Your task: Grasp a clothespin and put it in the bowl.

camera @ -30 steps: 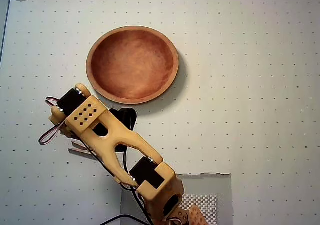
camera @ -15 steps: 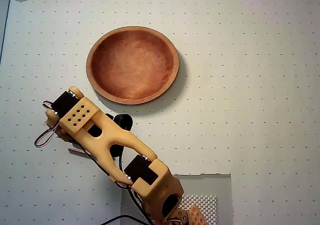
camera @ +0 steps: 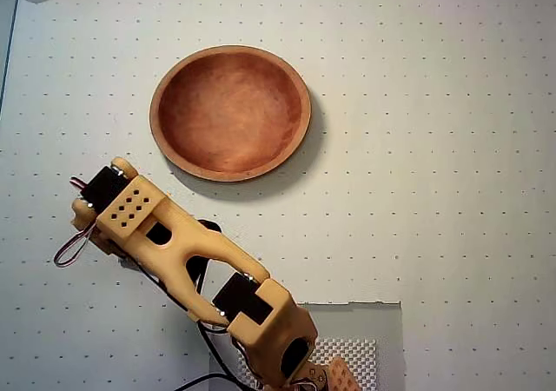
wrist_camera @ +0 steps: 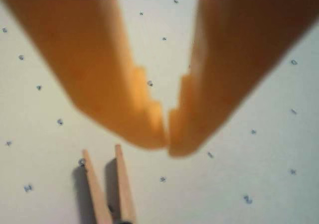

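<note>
In the wrist view my gripper is shut, its orange fingertips meeting above the dotted white table, and it holds nothing. A pale wooden clothespin lies flat on the table just below and left of the tips, apart from them, with its two prongs pointing up the picture and its lower end cut off by the frame edge. In the overhead view the round reddish-brown wooden bowl sits empty at upper centre. The orange arm runs from the left to the bottom edge. The clothespin does not show there.
A grey patch with a perforated mesh sits at the bottom of the overhead view beside the arm's base. Red, white and black cables hang at the arm's left end. The white dotted mat covers the table.
</note>
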`<move>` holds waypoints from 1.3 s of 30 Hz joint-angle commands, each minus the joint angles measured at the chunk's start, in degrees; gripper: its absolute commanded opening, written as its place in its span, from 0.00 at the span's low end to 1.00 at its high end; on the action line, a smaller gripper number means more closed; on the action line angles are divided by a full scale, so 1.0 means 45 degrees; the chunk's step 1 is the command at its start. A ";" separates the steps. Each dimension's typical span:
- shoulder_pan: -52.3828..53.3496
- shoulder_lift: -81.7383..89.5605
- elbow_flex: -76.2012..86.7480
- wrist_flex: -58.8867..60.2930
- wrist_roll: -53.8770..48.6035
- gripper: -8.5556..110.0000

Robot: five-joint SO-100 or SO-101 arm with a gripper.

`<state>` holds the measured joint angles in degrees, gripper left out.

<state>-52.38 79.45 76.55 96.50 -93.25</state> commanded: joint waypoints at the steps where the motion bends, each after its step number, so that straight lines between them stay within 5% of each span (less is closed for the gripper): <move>1: -0.0176 0.0215 -0.0469 0.0098 0.0195 0.07; 14: -0.0078 0.0176 -0.0273 0.0156 -0.0586 0.30; 39: 0.0039 -0.1484 0.0332 -0.0020 -0.1523 0.31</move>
<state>-53.09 71.28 79.54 96.50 -99.58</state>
